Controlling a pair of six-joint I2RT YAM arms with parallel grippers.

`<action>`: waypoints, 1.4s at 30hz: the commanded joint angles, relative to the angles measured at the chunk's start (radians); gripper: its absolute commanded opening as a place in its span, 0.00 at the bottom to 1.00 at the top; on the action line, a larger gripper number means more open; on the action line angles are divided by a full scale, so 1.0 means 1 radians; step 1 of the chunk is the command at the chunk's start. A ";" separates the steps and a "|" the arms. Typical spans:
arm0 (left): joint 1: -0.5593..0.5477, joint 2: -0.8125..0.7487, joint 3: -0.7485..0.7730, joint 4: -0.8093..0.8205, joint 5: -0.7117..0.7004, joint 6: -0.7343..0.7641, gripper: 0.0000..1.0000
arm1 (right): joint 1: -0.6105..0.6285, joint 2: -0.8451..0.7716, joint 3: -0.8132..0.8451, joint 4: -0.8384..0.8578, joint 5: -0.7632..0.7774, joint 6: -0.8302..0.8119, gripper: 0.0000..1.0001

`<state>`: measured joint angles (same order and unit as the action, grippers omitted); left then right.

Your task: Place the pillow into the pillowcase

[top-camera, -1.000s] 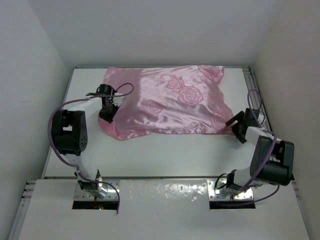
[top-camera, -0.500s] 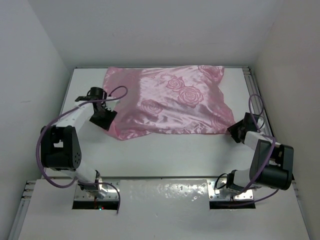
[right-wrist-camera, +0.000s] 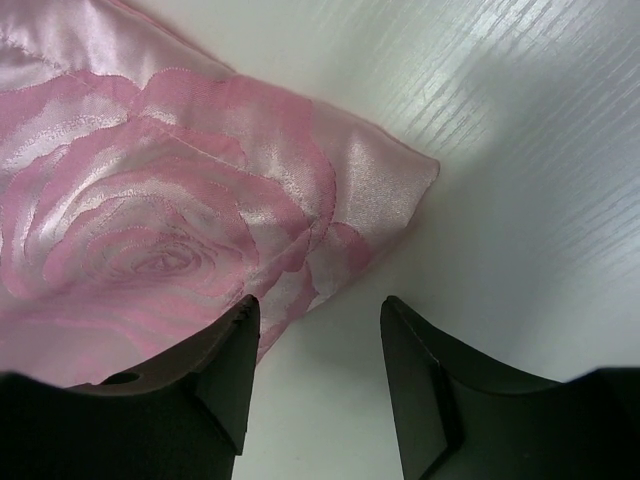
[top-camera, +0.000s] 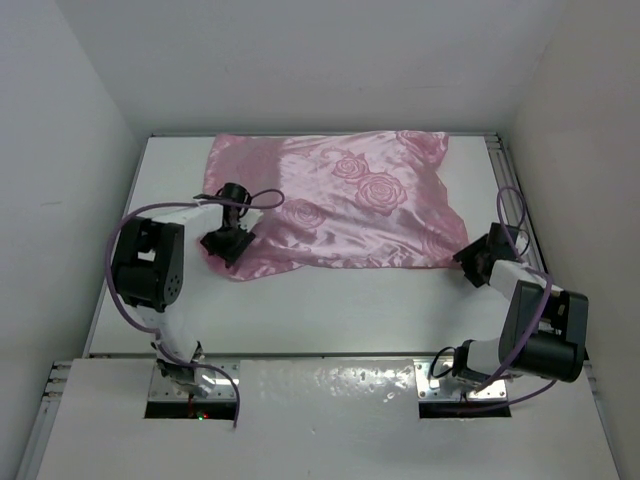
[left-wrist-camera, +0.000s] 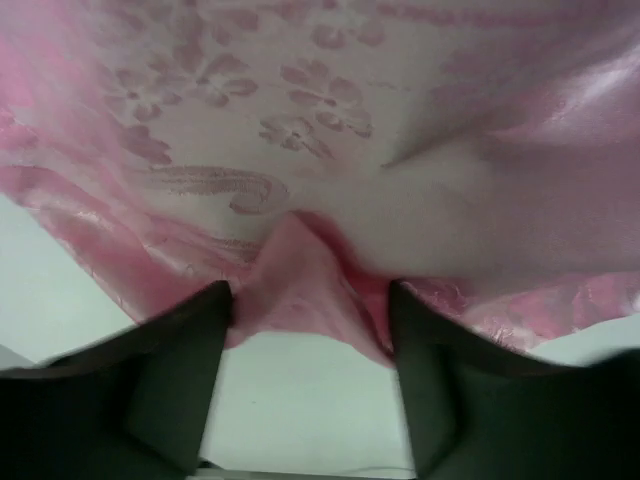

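Observation:
The pink satin pillowcase (top-camera: 340, 205) with rose pattern lies puffed across the back of the table. The pillow is hidden; none of its cream foam shows. My left gripper (top-camera: 232, 245) is open at the pillowcase's near left edge, where a pinched fold of pink fabric (left-wrist-camera: 300, 290) sits between the fingers (left-wrist-camera: 180, 380), which are closing on it. My right gripper (top-camera: 478, 262) is open at the near right corner. In the right wrist view that corner (right-wrist-camera: 395, 185) lies just ahead of the fingers (right-wrist-camera: 225, 370), on the table.
White walls stand close around the white table (top-camera: 340, 300). A metal rail (top-camera: 500, 160) runs along the table's right edge. The arm bases (top-camera: 190, 375) are at the near edge.
My left gripper has swung out to the left and come back right, down onto the pillowcase's near left edge. My right gripper has shifted slightly right and stayed by the right corner.

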<state>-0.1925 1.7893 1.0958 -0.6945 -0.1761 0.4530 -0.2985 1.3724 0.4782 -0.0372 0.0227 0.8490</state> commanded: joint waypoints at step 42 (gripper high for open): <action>0.486 0.017 0.274 0.033 0.380 -0.019 0.52 | 0.070 0.152 0.149 -0.122 -0.090 -0.105 0.74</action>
<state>0.3332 1.6943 1.3415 -0.7712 0.2161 0.5144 -0.2180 1.4761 0.6403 -0.1677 0.0097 0.6914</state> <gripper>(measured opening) 0.530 0.777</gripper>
